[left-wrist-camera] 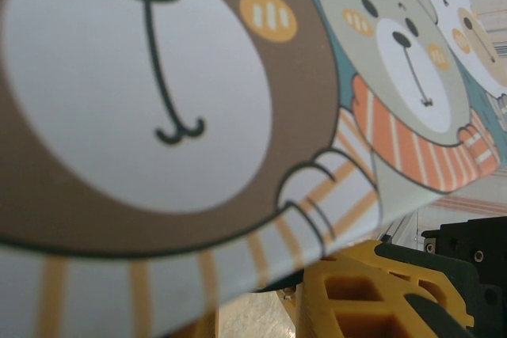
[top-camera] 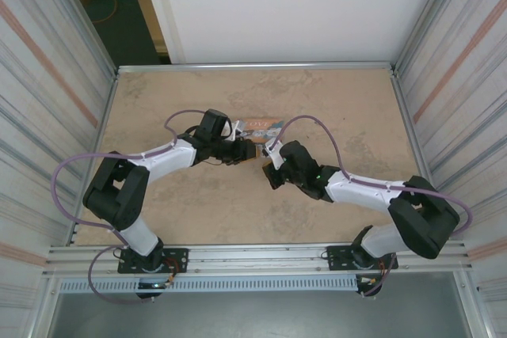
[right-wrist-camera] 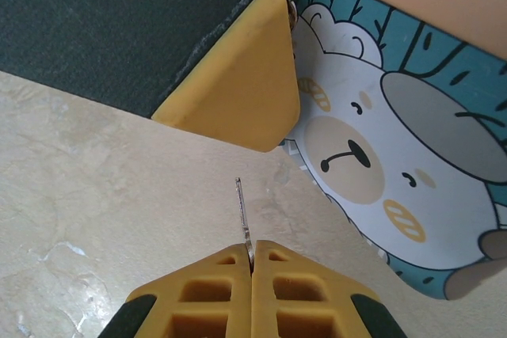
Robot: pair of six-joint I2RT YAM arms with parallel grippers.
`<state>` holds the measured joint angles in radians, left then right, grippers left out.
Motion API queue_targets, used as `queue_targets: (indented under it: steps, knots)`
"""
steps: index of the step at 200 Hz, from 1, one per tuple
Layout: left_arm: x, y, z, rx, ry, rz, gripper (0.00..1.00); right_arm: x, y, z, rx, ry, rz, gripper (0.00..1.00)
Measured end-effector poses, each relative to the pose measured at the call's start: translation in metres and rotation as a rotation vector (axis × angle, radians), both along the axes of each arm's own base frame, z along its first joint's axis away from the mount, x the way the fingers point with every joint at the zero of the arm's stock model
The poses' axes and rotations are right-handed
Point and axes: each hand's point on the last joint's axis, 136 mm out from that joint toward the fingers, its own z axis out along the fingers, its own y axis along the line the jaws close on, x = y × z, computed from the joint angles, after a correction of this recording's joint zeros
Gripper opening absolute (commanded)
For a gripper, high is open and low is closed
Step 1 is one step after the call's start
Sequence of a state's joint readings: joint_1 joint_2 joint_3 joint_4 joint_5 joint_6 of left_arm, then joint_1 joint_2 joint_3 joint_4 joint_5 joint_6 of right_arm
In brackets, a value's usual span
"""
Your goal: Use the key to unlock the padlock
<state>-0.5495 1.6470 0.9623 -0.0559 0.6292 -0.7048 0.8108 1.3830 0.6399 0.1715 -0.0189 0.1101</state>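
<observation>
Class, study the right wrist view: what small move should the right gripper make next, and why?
Probably ease the key forward and a little right, toward the tin's edge. The right gripper is shut on the key, whose tip stands short of the tin. A small metal fitting shows at that edge, likely the padlock.

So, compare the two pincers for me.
Left pincer grips the small padlock; right pincer pinches the thin key. Left's jaws stand apart round the padlock; right's are pressed together. Both have yellow fingers.
</observation>
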Motion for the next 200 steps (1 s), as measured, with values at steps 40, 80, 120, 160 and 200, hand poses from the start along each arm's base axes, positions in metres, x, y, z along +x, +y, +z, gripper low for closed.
queue_targets:
  steps: [40,80,120,160,200]
  knots:
    - [0.0,0.0,0.0,0.0,0.0,0.0,0.0,0.004,0.003,0.003,0.004,-0.013,0.003,0.0]
    - [0.0,0.0,0.0,-0.001,0.0,-0.002,0.0,0.008,0.006,0.005,0.009,-0.024,0.004,0.0]
    - [-0.001,0.0,0.0,-0.002,0.001,-0.003,0.0,0.011,0.007,0.003,0.003,-0.022,-0.001,0.0]
    - [-0.001,0.0,0.0,-0.002,0.001,-0.003,0.0,0.011,0.006,0.002,-0.002,-0.019,-0.002,0.0]
    - [0.0,0.0,0.0,-0.002,0.001,-0.003,0.0,0.01,0.003,-0.002,-0.02,-0.014,-0.009,0.0]
